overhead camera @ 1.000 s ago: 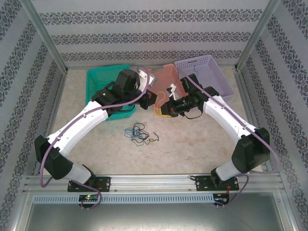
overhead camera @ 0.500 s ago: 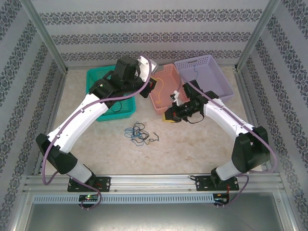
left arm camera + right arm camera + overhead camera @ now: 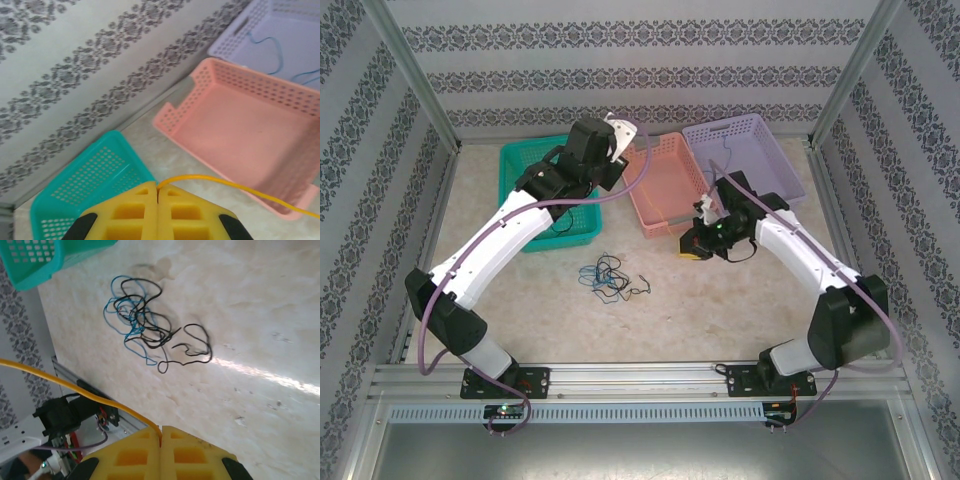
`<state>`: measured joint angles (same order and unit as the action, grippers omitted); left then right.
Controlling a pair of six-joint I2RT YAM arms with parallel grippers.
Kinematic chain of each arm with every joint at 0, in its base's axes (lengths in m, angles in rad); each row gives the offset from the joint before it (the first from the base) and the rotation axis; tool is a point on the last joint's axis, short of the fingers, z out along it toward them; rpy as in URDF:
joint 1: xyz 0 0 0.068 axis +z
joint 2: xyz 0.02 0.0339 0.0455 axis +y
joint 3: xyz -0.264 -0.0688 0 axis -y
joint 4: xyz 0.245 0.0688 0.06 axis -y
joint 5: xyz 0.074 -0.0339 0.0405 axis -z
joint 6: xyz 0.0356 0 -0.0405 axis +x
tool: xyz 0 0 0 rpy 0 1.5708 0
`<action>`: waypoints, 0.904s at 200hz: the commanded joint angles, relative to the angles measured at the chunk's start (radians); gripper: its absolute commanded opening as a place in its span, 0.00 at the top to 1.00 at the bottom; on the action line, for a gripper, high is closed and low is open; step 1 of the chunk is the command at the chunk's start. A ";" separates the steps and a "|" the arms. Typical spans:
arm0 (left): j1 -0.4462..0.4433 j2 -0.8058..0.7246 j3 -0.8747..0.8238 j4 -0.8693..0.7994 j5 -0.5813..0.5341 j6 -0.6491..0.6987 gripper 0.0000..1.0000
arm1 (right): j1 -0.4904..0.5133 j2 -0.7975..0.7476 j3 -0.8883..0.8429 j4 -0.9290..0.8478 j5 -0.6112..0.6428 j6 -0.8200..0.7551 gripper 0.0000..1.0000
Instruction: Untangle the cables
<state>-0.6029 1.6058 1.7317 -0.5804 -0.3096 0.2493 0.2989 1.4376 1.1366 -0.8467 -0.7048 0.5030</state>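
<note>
Marbled tabletop (image 3: 260, 305), patterned walls. The tangle (image 3: 142, 327) of black and blue cables lies loose on it, near the teal basket (image 3: 35, 260). Left gripper (image 3: 158, 192) and right gripper (image 3: 161, 439) are each pinched closed on 1 yellow cable (image 3: 240, 186), strung between them across the pink basket (image 3: 250, 82). My read: carry both ends over that basket, slacken, release left first, then right.

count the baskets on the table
3: teal basket at the far left, partly under the left arm; pink basket in the middle; purple basket on the right. None looks hidden.
</note>
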 commanded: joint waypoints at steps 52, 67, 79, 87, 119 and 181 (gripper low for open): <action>0.092 -0.038 -0.055 0.077 -0.122 0.044 1.00 | -0.097 -0.065 -0.039 -0.054 0.053 0.011 1.00; 0.105 -0.043 -0.078 0.082 -0.110 0.058 1.00 | -0.104 -0.069 -0.034 -0.057 0.051 0.008 1.00; 0.111 -0.040 -0.094 0.078 -0.071 0.074 1.00 | -0.110 -0.077 -0.019 -0.053 0.046 0.012 1.00; 0.113 -0.037 -0.102 0.067 -0.019 0.084 1.00 | -0.110 -0.085 -0.002 -0.042 0.043 0.019 1.00; 0.110 0.006 -0.126 0.043 0.127 0.053 1.00 | -0.112 -0.125 0.087 0.029 0.061 0.083 1.00; 0.110 0.285 0.113 0.048 0.203 -0.153 1.00 | -0.139 -0.105 0.241 0.159 0.202 0.252 1.00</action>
<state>-0.5018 1.7775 1.7161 -0.5644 -0.1539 0.2050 0.1577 1.2934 1.3209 -0.7502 -0.5610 0.6666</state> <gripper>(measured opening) 0.058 0.059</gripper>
